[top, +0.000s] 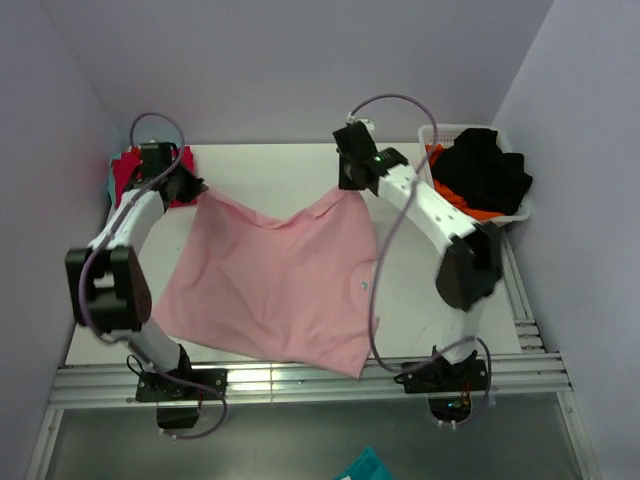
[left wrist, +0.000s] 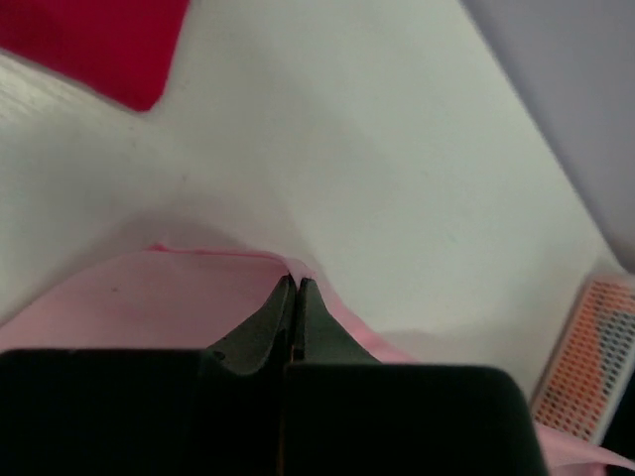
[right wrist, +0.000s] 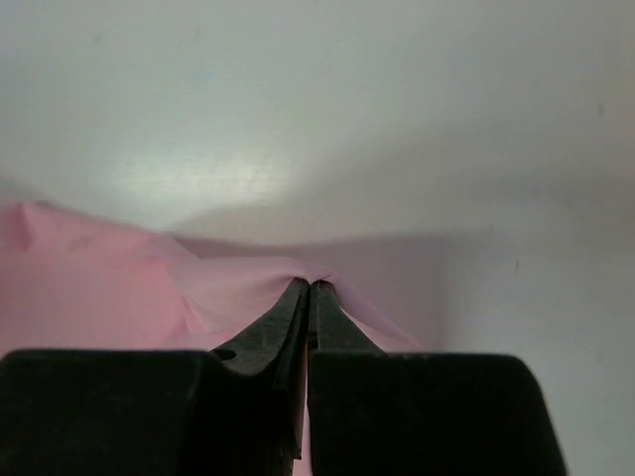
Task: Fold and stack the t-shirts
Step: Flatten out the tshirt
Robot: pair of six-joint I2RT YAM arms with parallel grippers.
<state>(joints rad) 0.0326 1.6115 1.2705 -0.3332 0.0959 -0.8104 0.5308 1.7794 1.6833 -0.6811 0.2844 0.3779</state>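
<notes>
The light pink t-shirt (top: 270, 280) hangs spread over the table's middle, held up by its two far corners. My left gripper (top: 195, 190) is shut on its far left corner; in the left wrist view (left wrist: 295, 281) the pink cloth (left wrist: 129, 297) lies under the closed jaws. My right gripper (top: 350, 185) is shut on the far right corner, and the right wrist view (right wrist: 310, 285) shows pink cloth (right wrist: 99, 288) pinched at the tips. The red t-shirt (top: 128, 172) lies at the far left corner, also in the left wrist view (left wrist: 94, 40). A bit of teal cloth (top: 365, 468) shows at the bottom edge.
A white basket (top: 505, 215) at the far right holds black and orange clothes (top: 485, 170); its mesh corner shows in the left wrist view (left wrist: 585, 367). A metal rail (top: 300, 380) runs along the table's near edge. Walls stand close at the back and both sides.
</notes>
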